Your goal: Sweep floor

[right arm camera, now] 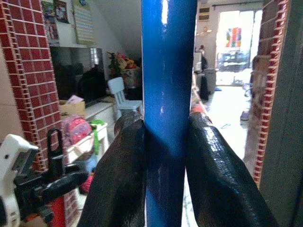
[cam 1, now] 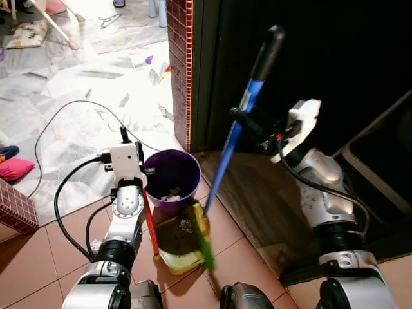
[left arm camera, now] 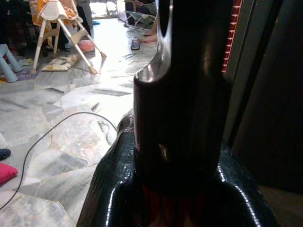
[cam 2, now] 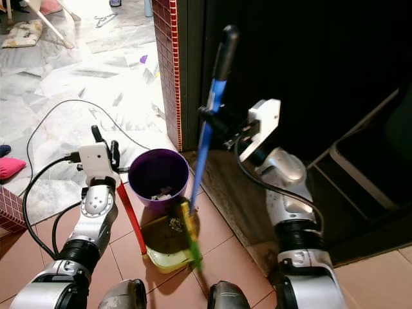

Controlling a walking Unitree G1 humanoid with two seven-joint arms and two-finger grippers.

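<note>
My right gripper (cam 1: 243,117) is shut on the blue broom handle (cam 1: 233,143), which leans up to a black grip at the top. The broom's green head (cam 1: 205,241) rests over the yellow-green dustpan (cam 1: 175,252) on the tiled floor. My left gripper (cam 1: 143,168) is shut on the dustpan's red handle (cam 1: 150,225), whose dark upper end (left arm camera: 184,94) runs between the fingers. Dirt lies in the pan. A purple bin (cam 1: 172,172) with some debris inside stands just behind the dustpan. In the right wrist view both fingers (right arm camera: 118,179) press against the blue handle (right arm camera: 168,94).
A red brick pillar (cam 1: 180,64) and a dark doorway with a wooden threshold (cam 1: 257,199) stand right of the bin. A black cable (cam 1: 58,122) loops across the marble floor to the left. A pink cushion (cam 1: 13,168) lies far left. A metal frame (cam 1: 373,167) stands at right.
</note>
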